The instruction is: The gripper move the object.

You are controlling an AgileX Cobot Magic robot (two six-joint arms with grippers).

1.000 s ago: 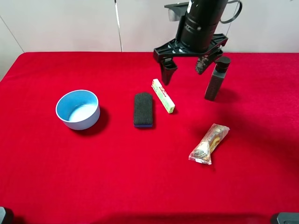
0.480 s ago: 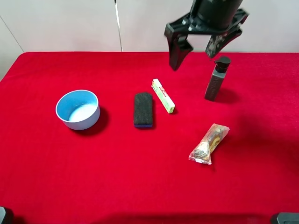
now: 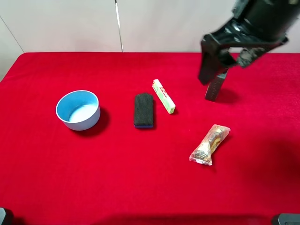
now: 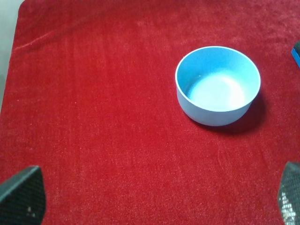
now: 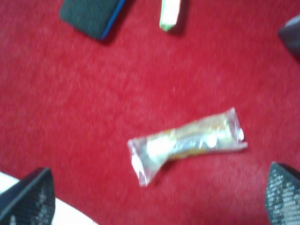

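The object, a slim light green and white box (image 3: 163,96), lies flat on the red cloth near the middle, with nothing touching it. Its end shows at the edge of the right wrist view (image 5: 169,11). My right gripper (image 3: 227,62) hangs open and empty high at the back right, to the right of the box and in front of the dark pump bottle (image 3: 213,89). In the right wrist view its fingertips (image 5: 26,197) stand wide apart over the snack packet (image 5: 187,143). My left gripper (image 4: 156,194) is open and empty, high above the table.
A blue bowl (image 3: 78,109) stands at the left. A black sponge with a blue edge (image 3: 143,110) lies just left of the box. A clear snack packet (image 3: 209,144) lies front right. The red cloth (image 3: 140,178) ends at a white wall behind.
My right gripper has risen and swung to the right, from above the box and bottle to in front of the bottle. It stays open. The items on the table have not moved.
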